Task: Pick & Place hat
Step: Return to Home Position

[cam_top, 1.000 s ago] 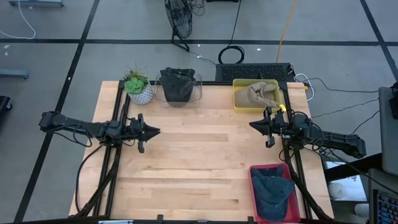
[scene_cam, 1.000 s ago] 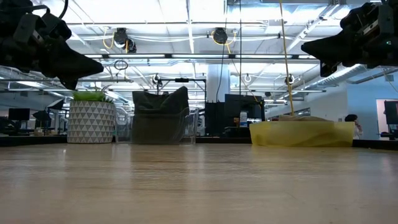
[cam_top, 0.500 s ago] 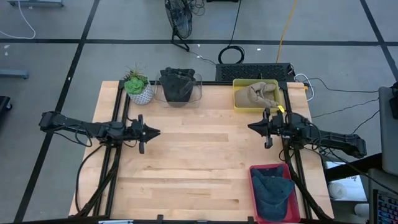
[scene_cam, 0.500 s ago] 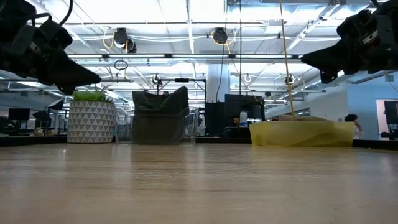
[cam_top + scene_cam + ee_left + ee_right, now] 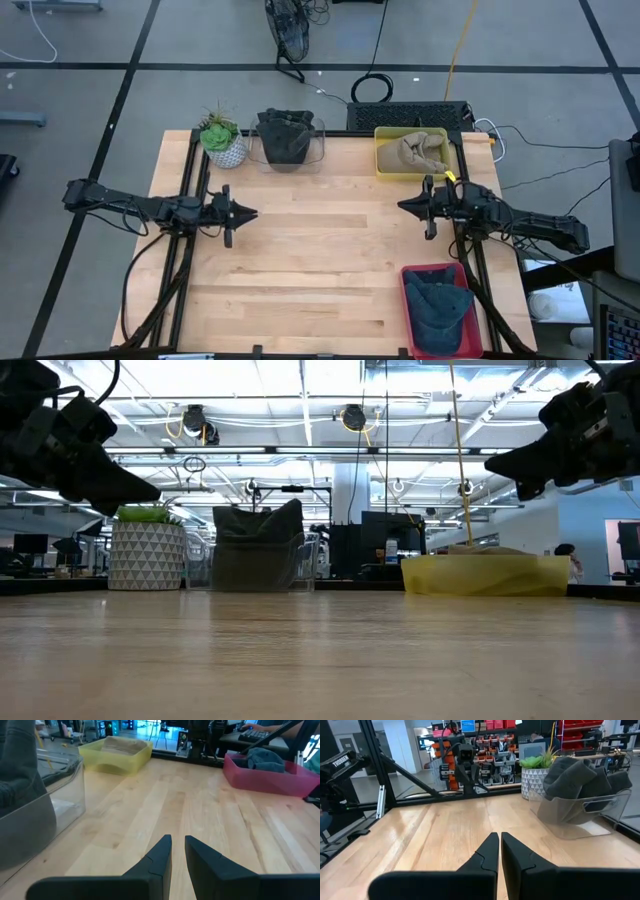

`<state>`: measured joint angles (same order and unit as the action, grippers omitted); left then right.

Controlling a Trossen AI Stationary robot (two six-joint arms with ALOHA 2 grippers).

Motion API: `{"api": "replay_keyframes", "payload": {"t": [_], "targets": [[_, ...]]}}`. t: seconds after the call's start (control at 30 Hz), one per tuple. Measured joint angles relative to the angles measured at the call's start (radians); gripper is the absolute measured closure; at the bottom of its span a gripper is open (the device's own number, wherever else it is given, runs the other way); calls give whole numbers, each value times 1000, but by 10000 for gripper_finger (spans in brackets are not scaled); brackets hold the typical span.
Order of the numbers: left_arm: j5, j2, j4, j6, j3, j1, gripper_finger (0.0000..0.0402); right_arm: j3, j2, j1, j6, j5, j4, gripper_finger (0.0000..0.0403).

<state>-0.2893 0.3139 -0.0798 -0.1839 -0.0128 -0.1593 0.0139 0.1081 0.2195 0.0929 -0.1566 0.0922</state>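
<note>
Every cap lies in a container and neither arm carries anything, so the step in hand reads as the retreat to rest. The left end effector [image 5: 250, 212] hovers over the left-centre of the surface [image 5: 320, 270], fingers clenched almost together on nothing. The right end effector [image 5: 403, 206] mirrors it at right-centre, likewise clenched and empty. The brown cap [image 5: 418, 150] sits in the yellow bin [image 5: 412, 176] at upper right, the black cap [image 5: 284, 138] in the clear bin [image 5: 318, 150] at upper centre, and a dark blue cap [image 5: 440, 308] in the red bin [image 5: 406, 310] at lower right. Next, I judge, both arms need only fold back without brushing the bins. A potted plant [image 5: 222, 143] stands upper left; beyond lie grey floor with taped lines, cables and a fan [image 5: 287, 30].
</note>
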Motion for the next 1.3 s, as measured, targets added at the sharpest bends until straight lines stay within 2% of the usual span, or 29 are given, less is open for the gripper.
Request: {"api": "replay_keyframes", "payload": {"t": [0.3, 0.47, 0.6, 0.73, 0.9, 1.2, 1.3], "targets": [[36, 0, 30, 46, -2, 0, 339, 0, 22, -13, -5, -1, -41, 403], [48, 0, 13, 153, 0, 4, 339, 0, 35, -26, -28, 0, -45, 403], [166, -1, -45, 212, 2, 32, 339, 0, 35, -26, -34, -2, -34, 403], [197, -1, -48, 229, 2, 80, 345, 0, 35, -26, -61, -9, 12, 403], [283, -1, -49, 238, 2, 166, 393, 0, 35, -26, -55, -4, 15, 403], [439, -1, -50, 234, 2, 309, 398, 0, 35, -26, -67, -3, 7, 403], [454, -1, -50, 230, 2, 327, 399, 0, 35, -26, -67, -3, 7, 403]]}}
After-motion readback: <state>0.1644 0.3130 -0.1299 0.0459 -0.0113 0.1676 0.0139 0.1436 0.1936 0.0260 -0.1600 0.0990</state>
